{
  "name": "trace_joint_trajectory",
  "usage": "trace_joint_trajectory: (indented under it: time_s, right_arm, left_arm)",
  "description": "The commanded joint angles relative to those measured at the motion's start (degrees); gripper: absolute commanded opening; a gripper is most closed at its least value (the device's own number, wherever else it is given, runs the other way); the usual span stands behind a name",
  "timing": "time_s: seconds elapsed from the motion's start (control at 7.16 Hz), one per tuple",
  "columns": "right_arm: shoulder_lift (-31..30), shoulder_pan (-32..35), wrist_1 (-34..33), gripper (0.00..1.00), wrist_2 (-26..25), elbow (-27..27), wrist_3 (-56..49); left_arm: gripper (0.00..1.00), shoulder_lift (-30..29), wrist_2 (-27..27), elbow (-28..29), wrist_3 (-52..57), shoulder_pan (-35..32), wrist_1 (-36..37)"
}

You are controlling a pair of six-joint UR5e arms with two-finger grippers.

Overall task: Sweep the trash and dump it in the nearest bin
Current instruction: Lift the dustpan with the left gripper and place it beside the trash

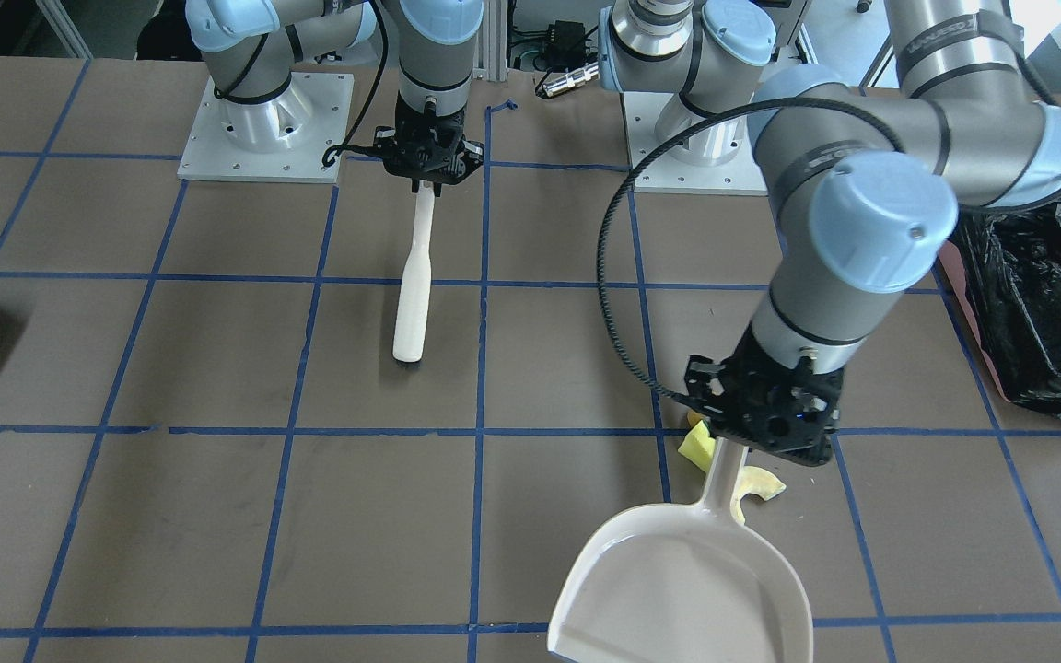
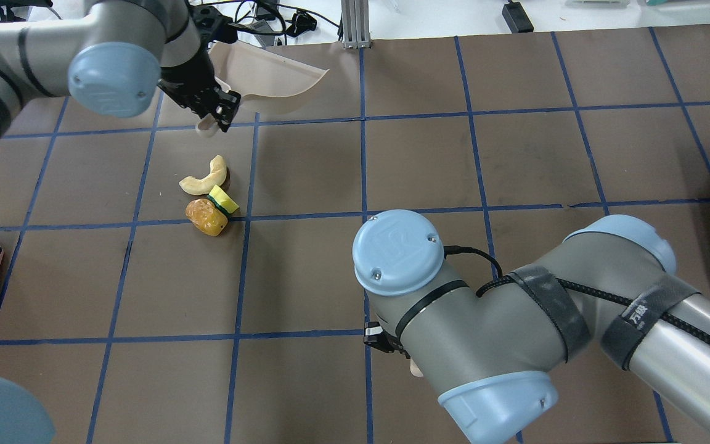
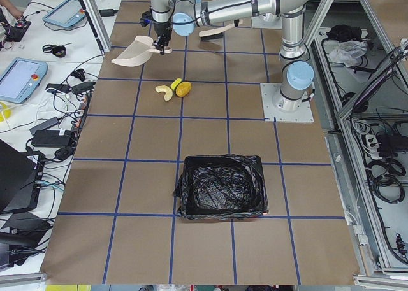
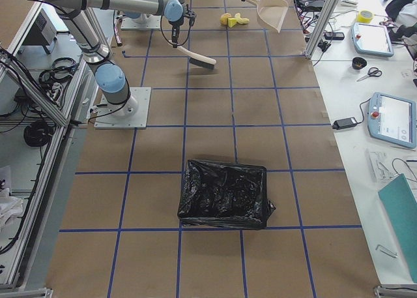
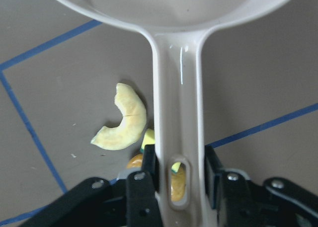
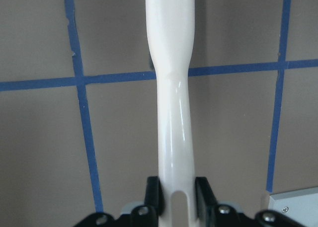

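Bunched together on the brown, blue-taped table point(image 2: 515, 154): a pale yellow crescent point(image 2: 204, 176), hollow side turned away from the yellow-and-green sponge block point(image 2: 224, 200) and brown-orange bread-like lump point(image 2: 207, 217), well apart from the pink bin lined with crinkled black plastic point(image 1: 1037, 304). Just beyond them, clamped by its handle in the left gripper point(image 5: 180, 175), a white plastic dustpan point(image 1: 678, 589), mouth pointing away from the robot. To the robot's right, pinched in the right gripper point(image 6: 176, 187), a white-handled brush point(image 1: 413, 295), long axis likewise outward.

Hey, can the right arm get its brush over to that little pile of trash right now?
Probably yes. The table between the brush in the right tool and the trash looks bare, and the left tool with the dustpan hangs on the pile's far side, not in between.
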Motion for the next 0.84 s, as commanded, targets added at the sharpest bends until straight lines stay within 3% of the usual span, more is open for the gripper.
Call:
trace_joint_trajectory:
  time_s: [0.0, 0.42, 0.7]
  right_arm:
    - [0.11, 0.08, 0.15, 0.0, 0.17, 2.09, 0.35]
    - [0.72, 0.17, -0.82, 0.0, 0.34, 3.94, 0.62]
    - [0.9, 0.08, -1.0, 0.0, 0.34, 4.12, 0.53]
  left_arm:
    - [0.0, 2.8, 0.89, -1.06, 21.34, 11.3, -2.67]
    - [0.0, 2.11, 0.45, -2.9, 53.96, 28.89, -3.3]
    - [0.0, -0.69, 0.36, -3.26, 75.13, 36.38, -2.69]
